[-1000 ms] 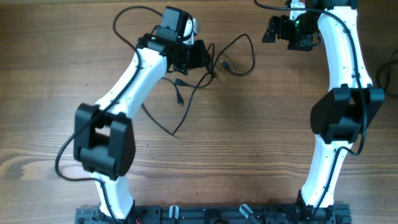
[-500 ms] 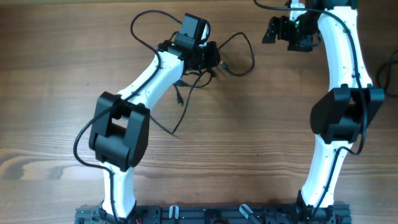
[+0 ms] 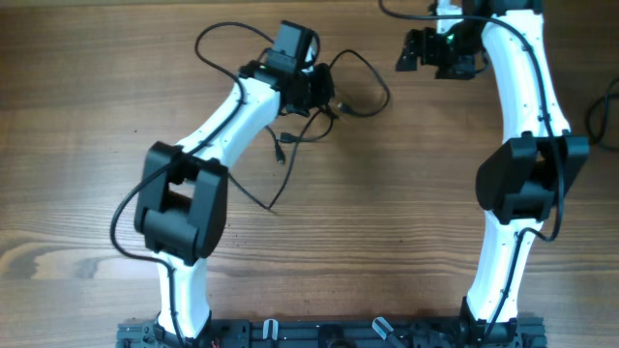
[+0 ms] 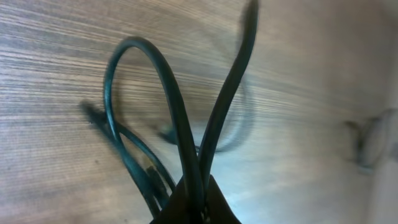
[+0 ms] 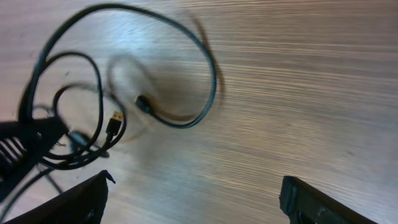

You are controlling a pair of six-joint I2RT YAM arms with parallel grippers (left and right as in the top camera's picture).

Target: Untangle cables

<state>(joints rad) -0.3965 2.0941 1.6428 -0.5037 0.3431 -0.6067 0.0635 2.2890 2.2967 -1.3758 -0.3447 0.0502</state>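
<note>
My left gripper [image 4: 196, 211] is clenched on the cables [image 4: 180, 124]. In its wrist view several black strands rise out of the closed jaws, one bending into a tall hoop and another running straight off the top edge.

From overhead, that grip sits at the right side of the knot, on the far half of the wooden table [image 3: 406, 222]. The rest of the bundle trails back toward the robot's base: a short lead ending in a USB plug [image 3: 280, 151], and a long tail [image 3: 269, 206] that passes beneath the left arm.

Further out, one open loop [image 3: 386, 89] swings to the right of the grip, and the coming move turns on that loop. It lies between the two hands, its long axis roughly left to right, bulging toward the right gripper [image 3: 404, 53]. That gripper hangs with its jaws spread wide and nothing in them, near the loop but apart from it.

In the right wrist view the loop lies ahead and to the left of the fingers. I judge the right arm the nearer one to take it, pulling away from the left hand's hold.
</note>
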